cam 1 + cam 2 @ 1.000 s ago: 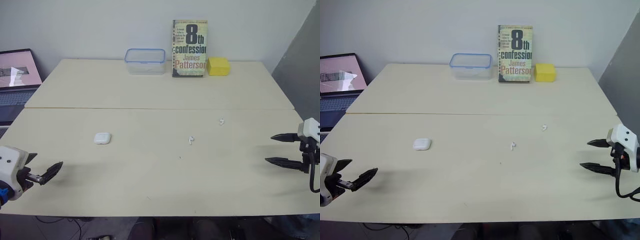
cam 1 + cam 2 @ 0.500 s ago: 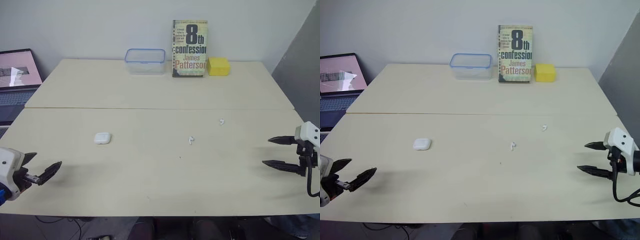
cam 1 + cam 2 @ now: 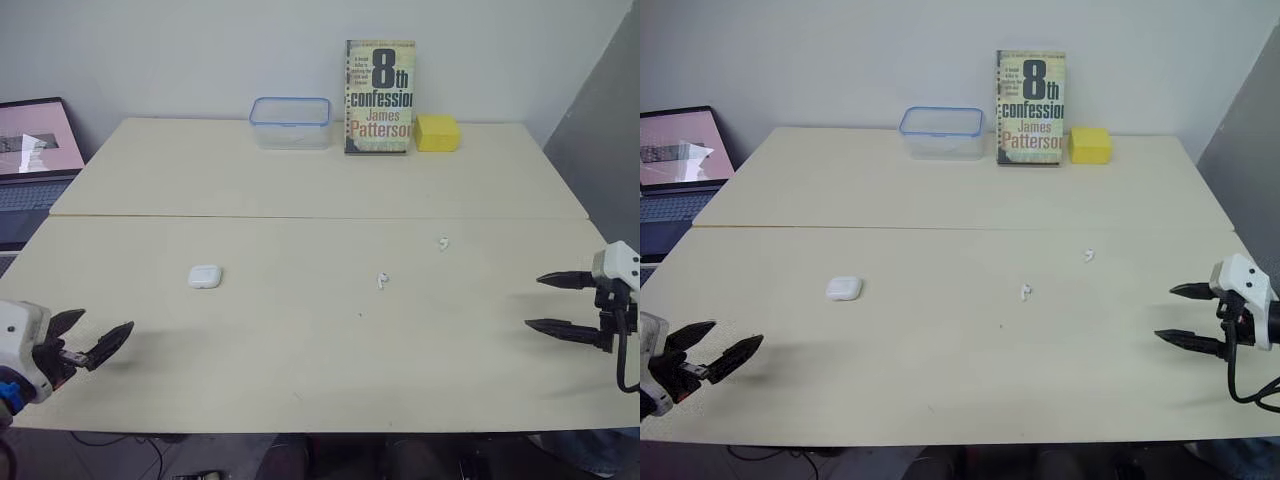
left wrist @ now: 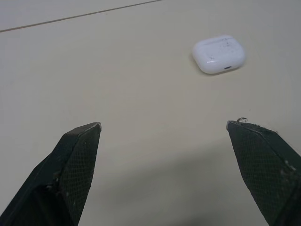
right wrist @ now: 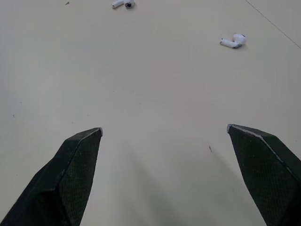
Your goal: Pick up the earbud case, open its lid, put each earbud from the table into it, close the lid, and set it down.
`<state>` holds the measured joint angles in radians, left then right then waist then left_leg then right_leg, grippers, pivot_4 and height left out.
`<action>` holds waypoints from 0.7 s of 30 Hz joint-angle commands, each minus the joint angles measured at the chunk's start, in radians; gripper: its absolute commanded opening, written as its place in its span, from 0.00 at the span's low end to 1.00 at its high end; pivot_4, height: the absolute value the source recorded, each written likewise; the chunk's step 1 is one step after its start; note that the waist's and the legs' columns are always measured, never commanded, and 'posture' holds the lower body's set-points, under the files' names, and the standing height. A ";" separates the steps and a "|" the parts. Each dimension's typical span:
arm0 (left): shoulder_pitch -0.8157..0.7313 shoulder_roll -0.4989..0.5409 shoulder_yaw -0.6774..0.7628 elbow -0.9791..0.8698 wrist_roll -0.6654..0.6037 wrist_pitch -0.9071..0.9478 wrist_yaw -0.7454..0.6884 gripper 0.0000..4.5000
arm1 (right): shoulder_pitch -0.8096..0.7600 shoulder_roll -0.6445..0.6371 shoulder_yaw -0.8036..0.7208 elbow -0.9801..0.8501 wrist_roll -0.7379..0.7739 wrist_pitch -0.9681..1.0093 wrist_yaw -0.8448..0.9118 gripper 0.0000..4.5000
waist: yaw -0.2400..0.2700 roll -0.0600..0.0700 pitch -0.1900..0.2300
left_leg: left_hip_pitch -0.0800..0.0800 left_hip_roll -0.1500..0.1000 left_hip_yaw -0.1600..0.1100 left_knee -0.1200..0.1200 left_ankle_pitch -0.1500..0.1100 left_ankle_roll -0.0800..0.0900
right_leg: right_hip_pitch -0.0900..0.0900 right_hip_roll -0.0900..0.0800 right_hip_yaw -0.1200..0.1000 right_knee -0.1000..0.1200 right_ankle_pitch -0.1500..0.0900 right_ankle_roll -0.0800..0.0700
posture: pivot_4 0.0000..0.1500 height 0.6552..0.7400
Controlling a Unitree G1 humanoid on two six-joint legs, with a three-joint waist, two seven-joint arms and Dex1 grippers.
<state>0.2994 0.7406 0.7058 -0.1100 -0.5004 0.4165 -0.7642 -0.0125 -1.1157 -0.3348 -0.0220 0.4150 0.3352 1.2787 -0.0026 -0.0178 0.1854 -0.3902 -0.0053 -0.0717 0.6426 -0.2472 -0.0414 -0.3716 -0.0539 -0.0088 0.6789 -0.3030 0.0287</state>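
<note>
Earbud case [image 3: 204,276] on table [image 3: 300,180], left of nearer earbud [image 3: 381,281] and farther earbud [image 3: 443,242].
Left gripper [image 3: 107,320], right gripper [image 3: 534,301] at near edge, spread wide, empty.

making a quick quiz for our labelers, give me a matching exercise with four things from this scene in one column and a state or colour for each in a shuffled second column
Column A
1. earbud case
2. book
3. container
4. laptop

Column B
a. standing upright, cover facing out
b. open, screen lit, off to the robot's left
c. white, lid shut, lying flat
d. clear with a blue rim

Pairs: 1-c, 2-a, 3-d, 4-b
</note>
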 commanded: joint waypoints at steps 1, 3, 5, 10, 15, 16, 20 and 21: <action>-0.046 -0.053 -0.002 -0.111 -0.036 0.051 0.112 1.00 | -0.003 0.004 -0.040 -0.061 0.022 -0.009 -0.005 0.99 | 0.000 0.000 0.000 | 0.000 0.000 0.000 0.000 0.000 0.000 | 0.000 0.000 0.000 0.000 0.000 0.000 | 1.00 1.00; -0.079 -0.105 -0.044 -0.164 -0.024 0.094 0.197 1.00 | -0.009 0.015 -0.041 -0.108 0.046 0.018 -0.018 0.99 | 0.001 0.000 0.000 | 0.000 0.000 -0.001 0.001 0.000 0.000 | 0.001 0.000 0.000 0.000 0.000 0.000 | 1.00 1.00; -0.095 -0.147 -0.090 -0.219 -0.009 0.120 0.252 1.00 | -0.013 0.023 -0.043 -0.154 0.070 0.047 -0.029 0.99 | 0.001 0.000 0.000 | 0.000 0.000 -0.001 0.001 0.000 0.000 | 0.001 0.000 0.000 0.000 0.001 0.001 | 1.00 1.00; -0.130 -0.194 -0.186 -0.285 0.015 0.173 0.333 1.00 | -0.043 0.013 -0.042 -0.268 0.139 0.121 -0.038 0.99 | 0.001 0.000 0.000 | 0.000 -0.001 -0.001 0.001 0.000 0.000 | 0.001 0.001 0.000 0.000 0.001 0.002 | 1.00 1.00; -0.201 -0.209 -0.262 -0.249 0.041 0.193 0.381 1.00 | -0.152 0.009 -0.003 -0.365 0.241 0.216 -0.051 0.99 | 0.001 0.000 0.000 | 0.000 -0.001 -0.001 0.001 0.000 0.000 | 0.001 0.001 -0.001 0.001 0.001 0.002 | 1.00 1.00; -0.214 -0.211 -0.285 -0.231 0.055 0.189 0.384 1.00 | -0.179 0.012 0.017 -0.377 0.248 0.222 -0.051 0.99 | 0.001 0.000 0.000 | 0.000 -0.001 -0.001 0.001 0.000 0.000 | 0.001 0.001 -0.001 0.001 0.001 0.002 | 1.00 1.00; -0.261 -0.230 -0.351 -0.176 0.096 0.163 0.394 1.00 | -0.270 0.022 0.078 -0.411 0.269 0.239 -0.053 0.99 | 0.001 0.000 0.000 | -0.001 -0.002 -0.001 0.001 0.000 0.000 | 0.000 0.003 -0.002 0.000 0.001 0.002 | 1.00 1.00; -0.277 -0.239 -0.351 -0.161 0.099 0.164 0.409 1.00 | -0.290 0.022 0.089 -0.417 0.277 0.245 -0.054 0.99 | 0.001 0.000 0.000 | -0.002 -0.002 -0.001 0.001 0.000 0.000 | -0.001 0.003 -0.001 0.000 0.002 0.002 | 1.00 1.00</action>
<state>0.0384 0.5035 0.3526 -0.2669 -0.4176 0.6021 -0.3735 -0.2744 -1.0896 -0.2408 -0.4083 0.6668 0.5747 1.2264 -0.0014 -0.0181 0.1855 -0.3929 -0.0072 -0.0729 0.6441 -0.2471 -0.0416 -0.3725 -0.0510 -0.0103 0.6794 -0.3013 0.0312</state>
